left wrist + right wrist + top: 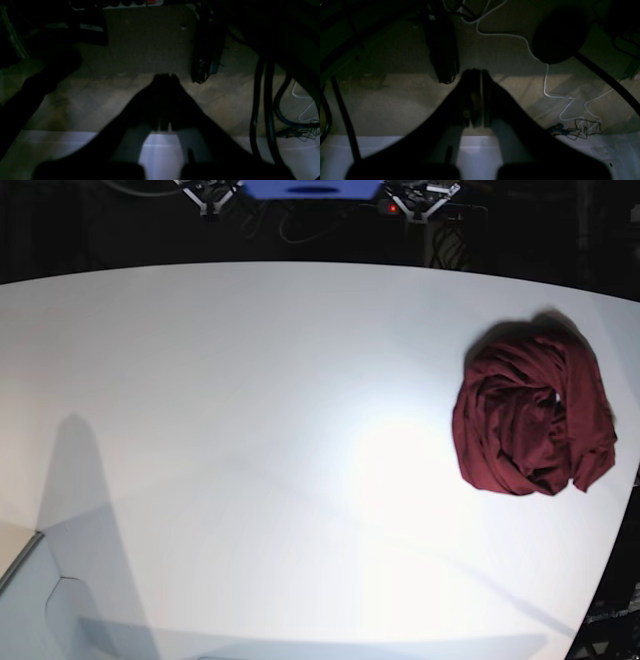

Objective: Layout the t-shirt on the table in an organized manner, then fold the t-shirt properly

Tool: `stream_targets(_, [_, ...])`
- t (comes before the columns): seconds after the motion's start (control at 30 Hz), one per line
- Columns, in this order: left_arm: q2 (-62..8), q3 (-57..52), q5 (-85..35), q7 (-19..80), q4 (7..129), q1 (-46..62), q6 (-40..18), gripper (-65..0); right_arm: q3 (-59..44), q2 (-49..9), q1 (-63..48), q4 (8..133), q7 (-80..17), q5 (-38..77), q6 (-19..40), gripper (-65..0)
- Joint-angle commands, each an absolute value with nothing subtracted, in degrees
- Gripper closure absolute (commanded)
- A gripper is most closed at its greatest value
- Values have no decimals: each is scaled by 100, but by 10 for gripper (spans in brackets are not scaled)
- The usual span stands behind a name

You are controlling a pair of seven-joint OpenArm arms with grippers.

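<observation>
The t-shirt (532,418) is a dark maroon, crumpled heap near the right edge of the white table (250,430) in the base view. Both grippers show at the top edge of that view. In the left wrist view my left gripper (166,76) is shut with nothing between its fingers and hangs beyond the table's edge (62,140), over the floor. My right gripper (477,72) is likewise shut and empty in the right wrist view, past the table's edge (395,147). No shirt appears in either wrist view.
Both wrist views are dim and show carpeted floor below. Black cables (260,100) hang at the right of the left wrist view. A white cable (545,82) and a round dark object (557,37) lie on the floor. A blue device (310,188) sits behind the table.
</observation>
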State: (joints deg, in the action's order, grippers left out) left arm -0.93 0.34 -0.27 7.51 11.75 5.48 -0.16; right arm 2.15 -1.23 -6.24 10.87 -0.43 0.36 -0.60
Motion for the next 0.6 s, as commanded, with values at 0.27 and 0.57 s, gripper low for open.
stream_targets(0.27, [-92, 40, -22, 769, 1191, 532, 13, 0, 207, -127, -681, 1385, -57, 13, 31, 0])
stream_targets(0.57, [-207, 13, -40, 752, 1200, 532, -4, 0, 207, -145, -699, 1411, -57, 13, 31, 0])
